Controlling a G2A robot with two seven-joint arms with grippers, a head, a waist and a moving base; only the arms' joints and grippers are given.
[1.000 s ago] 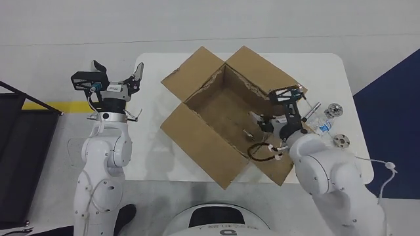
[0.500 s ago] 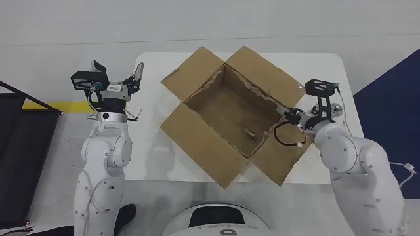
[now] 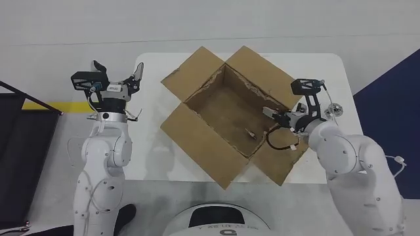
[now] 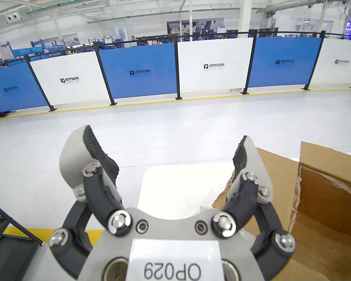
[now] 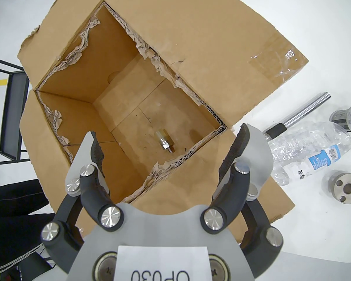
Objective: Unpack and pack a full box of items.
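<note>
While my left fingers point(image 3: 98, 67) are hovering wide open and empty at the table point(image 3: 157, 105) edge, my right fingers point(image 3: 281, 109) are gaping empty over the box point(image 3: 197, 137) flap. From that wrist, a metal fitting point(image 5: 164, 143) is lying on the box floor.

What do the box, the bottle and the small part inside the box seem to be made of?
Box: corrugated cardboard, matte brown; torn edges show fluted layers.
Bottle: thin clear plastic, crinkled and see-through.
Small part: probably metal, with a shiny silver and brass-like gleam.
</note>
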